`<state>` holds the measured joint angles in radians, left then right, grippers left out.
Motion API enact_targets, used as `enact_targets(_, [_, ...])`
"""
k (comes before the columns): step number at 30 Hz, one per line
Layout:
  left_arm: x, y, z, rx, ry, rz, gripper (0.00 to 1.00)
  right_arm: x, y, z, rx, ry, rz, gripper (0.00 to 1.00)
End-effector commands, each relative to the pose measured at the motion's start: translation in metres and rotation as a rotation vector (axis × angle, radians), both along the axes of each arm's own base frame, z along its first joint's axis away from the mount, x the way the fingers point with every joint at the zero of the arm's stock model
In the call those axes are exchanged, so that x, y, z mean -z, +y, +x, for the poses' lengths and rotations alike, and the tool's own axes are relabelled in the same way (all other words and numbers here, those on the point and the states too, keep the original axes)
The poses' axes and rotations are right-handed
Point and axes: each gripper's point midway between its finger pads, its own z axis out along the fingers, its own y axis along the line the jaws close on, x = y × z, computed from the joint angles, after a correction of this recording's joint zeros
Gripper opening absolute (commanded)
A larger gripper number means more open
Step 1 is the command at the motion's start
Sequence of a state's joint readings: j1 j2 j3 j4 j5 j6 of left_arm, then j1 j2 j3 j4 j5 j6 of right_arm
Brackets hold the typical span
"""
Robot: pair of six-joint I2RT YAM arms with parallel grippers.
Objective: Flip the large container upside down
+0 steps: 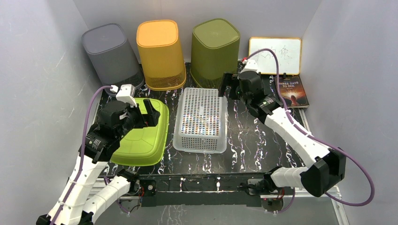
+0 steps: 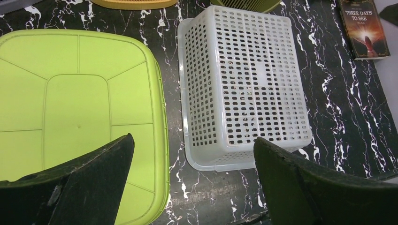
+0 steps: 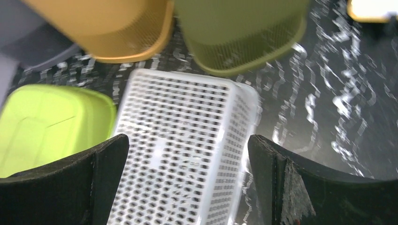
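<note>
Both of your grippers stand with their jaws spread wide and nothing between them. Your right gripper point(image 1: 226, 86) hangs above the far right corner of the white perforated basket point(image 1: 201, 119), and it hovers well clear of it; its wrist camera shows the two black fingers point(image 3: 105, 159) well apart, with the basket's holed surface below them. That basket lies bottom up on the black marbled tabletop point(image 1: 256, 140), about midway between the left and right edges, its rim flat on the surface and its long side running from near to far. Your left gripper point(image 1: 143, 117) hovers over the far part of a lime green tub point(image 1: 141, 143), which also lies bottom up just left of the basket, a narrow strip of tabletop showing between them. Along the far edge you have three bins standing upside down in a row: a grey bin point(image 1: 110, 51) at the left, an orange bin point(image 1: 160, 51) next, and an olive bin point(image 1: 214, 47) just beyond the basket. At the far right corner a small whiteboard point(image 1: 277, 54) leans against the wall, with a book point(image 1: 292, 91) lying flat in front of it.
</note>
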<state>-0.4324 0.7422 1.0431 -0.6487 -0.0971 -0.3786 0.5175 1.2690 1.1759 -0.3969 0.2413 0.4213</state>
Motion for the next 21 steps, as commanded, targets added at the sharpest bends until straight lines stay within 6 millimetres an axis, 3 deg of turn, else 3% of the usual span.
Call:
enact_targets(1, [0.007, 0.001, 0.009, -0.024, 0.002, 0.016, 0.98, -0.048, 0.05, -0.028, -0.229, -0.117, -0.099, 0.98])
enact_targets(5, [0.013, 0.01, 0.013, -0.057, 0.024, 0.078, 0.98, -0.047, 0.087, -0.044, -0.309, -0.15, -0.138, 0.98])
enact_targets(11, [0.021, 0.016, 0.011, -0.065, 0.043, 0.117, 0.98, -0.032, 0.106, -0.057, -0.368, -0.12, -0.156, 0.98])
enact_targets(15, [0.026, 0.015, 0.01, -0.061, 0.049, 0.12, 0.98, -0.024, 0.106, -0.063, -0.357, -0.116, -0.173, 0.98])
enact_targets(21, [0.033, 0.013, 0.011, -0.056, 0.059, 0.113, 0.98, -0.013, 0.084, -0.06, -0.286, -0.112, -0.26, 0.98])
